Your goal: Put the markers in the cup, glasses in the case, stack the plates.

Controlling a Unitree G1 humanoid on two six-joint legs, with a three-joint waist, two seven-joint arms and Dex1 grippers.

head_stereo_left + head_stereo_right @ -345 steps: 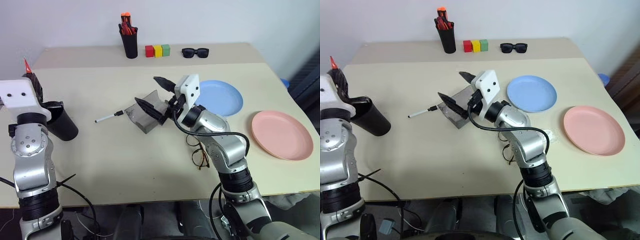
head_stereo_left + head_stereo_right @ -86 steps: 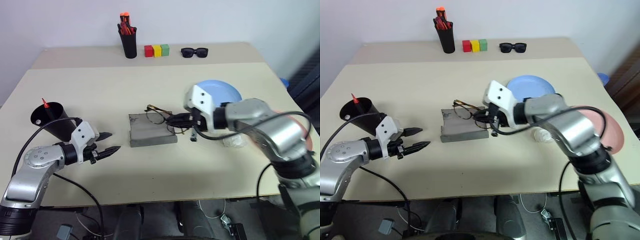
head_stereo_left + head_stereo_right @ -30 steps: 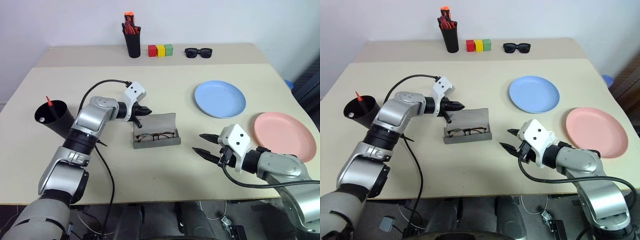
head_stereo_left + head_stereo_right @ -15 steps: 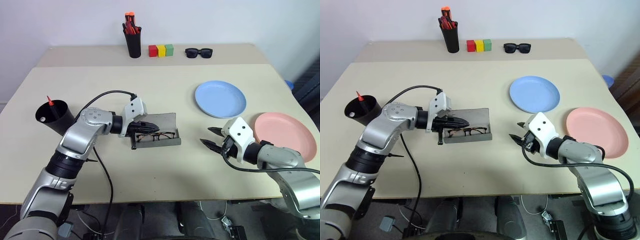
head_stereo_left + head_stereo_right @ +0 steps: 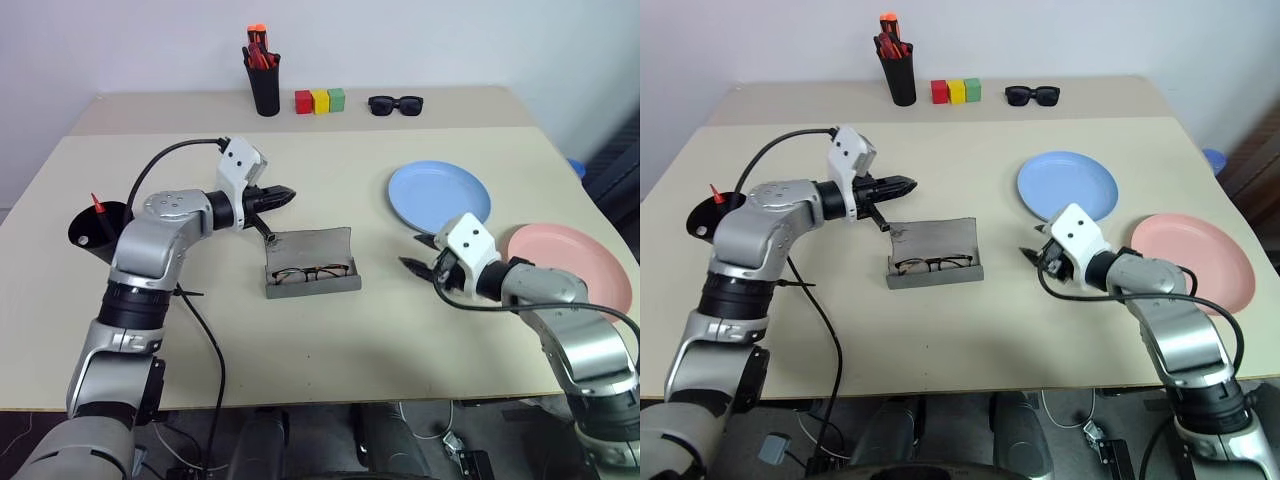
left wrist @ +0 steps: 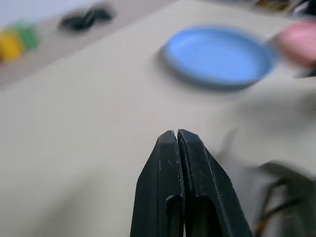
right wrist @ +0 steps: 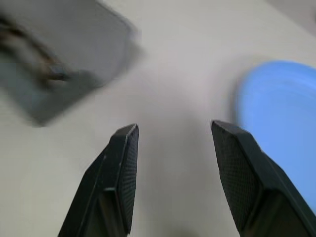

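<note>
The left gripper (image 5: 284, 194) hangs above the table (image 5: 330, 330), its arm bent at the elbow and reaching in from the left, jaws pressed together with nothing between them, pointing across toward the blue plate (image 5: 440, 196). Just below and beyond its tips lies the case (image 5: 310, 262), lid open, with the glasses (image 5: 312, 272) inside. The cup (image 5: 97, 228) sits behind the left arm's elbow with a red-tipped marker (image 5: 97, 204) in it. The right gripper (image 5: 420, 254) is held low over the table, forearm running in from the right, jaws spread and empty, aimed at the case. The blue plate lies just beside its tips; the pink plate (image 5: 570, 268) lies behind its wrist.
</note>
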